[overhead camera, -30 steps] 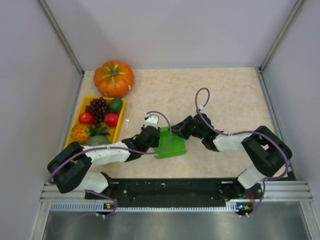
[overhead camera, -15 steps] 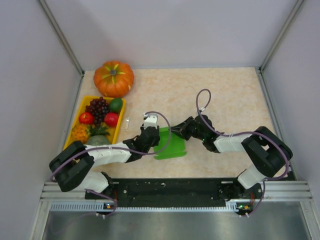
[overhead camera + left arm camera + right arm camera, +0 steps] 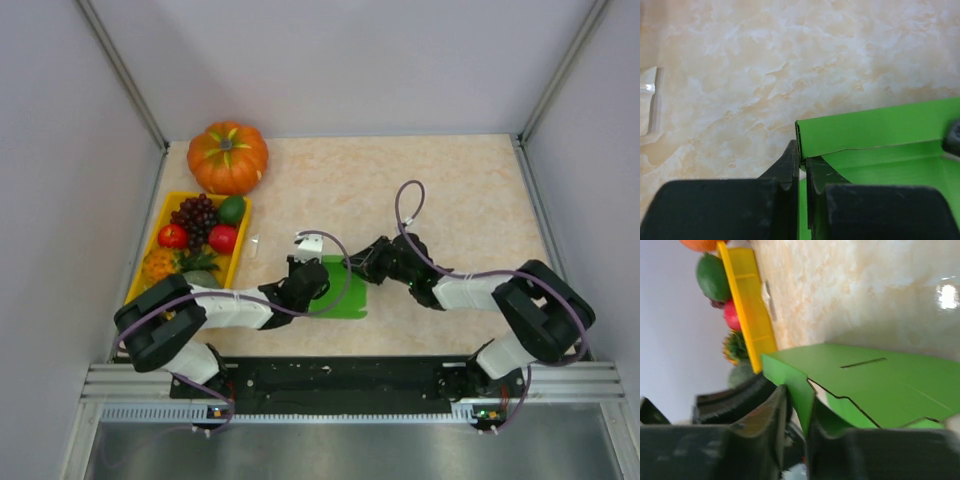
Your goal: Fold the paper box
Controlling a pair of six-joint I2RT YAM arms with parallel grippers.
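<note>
The paper box [image 3: 348,292] is a bright green die-cut card lying partly folded on the marble table, between both arms. My left gripper [image 3: 318,279] is at its left edge. In the left wrist view that gripper [image 3: 802,160] is shut on a folded corner of the paper box [image 3: 875,132]. My right gripper [image 3: 354,266] reaches in from the right at the card's far edge. In the right wrist view that gripper [image 3: 797,402] stands slightly apart around an upturned flap of the paper box [image 3: 875,380], with a dark gap beside the left finger.
A pumpkin [image 3: 228,157] sits at the back left. In front of it a yellow tray [image 3: 163,217] holds grapes, apples and other fruit, and it also shows as the tray [image 3: 747,300] in the right wrist view. A small clear plastic piece [image 3: 256,245] lies beside the tray. Walls enclose three sides.
My left gripper has slid along the card's left edge and shut on it. The right gripper's jaws have eased apart a little. The card has dropped flatter and its right side has shifted slightly left.
</note>
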